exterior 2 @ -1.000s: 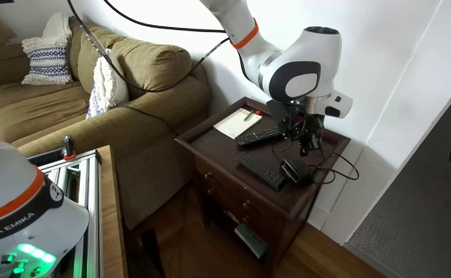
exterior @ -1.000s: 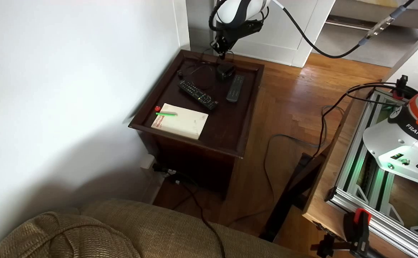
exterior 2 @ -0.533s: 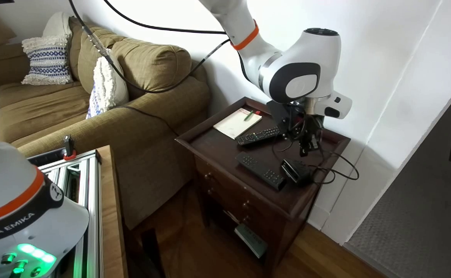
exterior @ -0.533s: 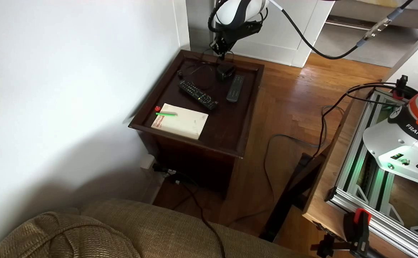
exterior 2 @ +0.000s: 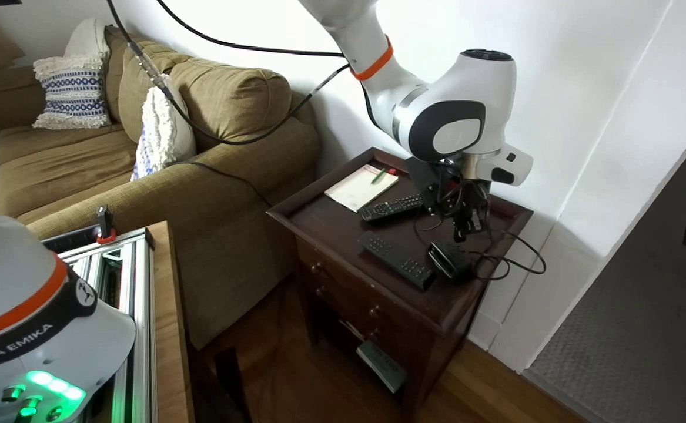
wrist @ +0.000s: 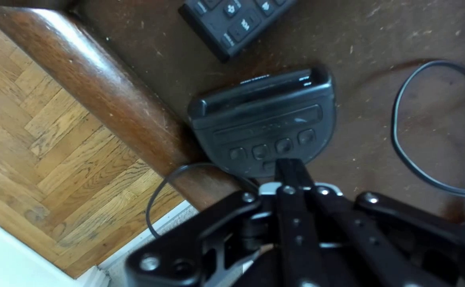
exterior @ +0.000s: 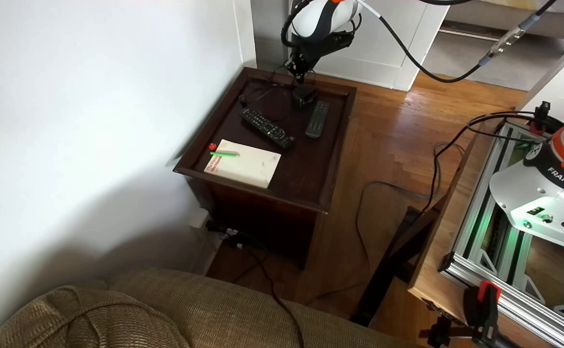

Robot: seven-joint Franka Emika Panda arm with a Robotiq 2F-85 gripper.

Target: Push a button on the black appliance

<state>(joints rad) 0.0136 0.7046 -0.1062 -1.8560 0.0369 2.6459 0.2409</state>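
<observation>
In the wrist view the claw (wrist: 291, 164) has its fingers drawn together, their tips overlapping the rim of the black appliance (wrist: 264, 131) just below its row of four buttons (wrist: 260, 152); I cannot tell whether they touch. In an exterior view the black appliance stands near the far edge of the surface (exterior: 301, 179), beside a slim remote (exterior: 317, 119); a second remote (exterior: 267, 127) lies near a white book (exterior: 250, 166). In an exterior view the claw points down close to the black appliance, a thin cable (exterior 2: 545, 267) looping past the edge.
</observation>
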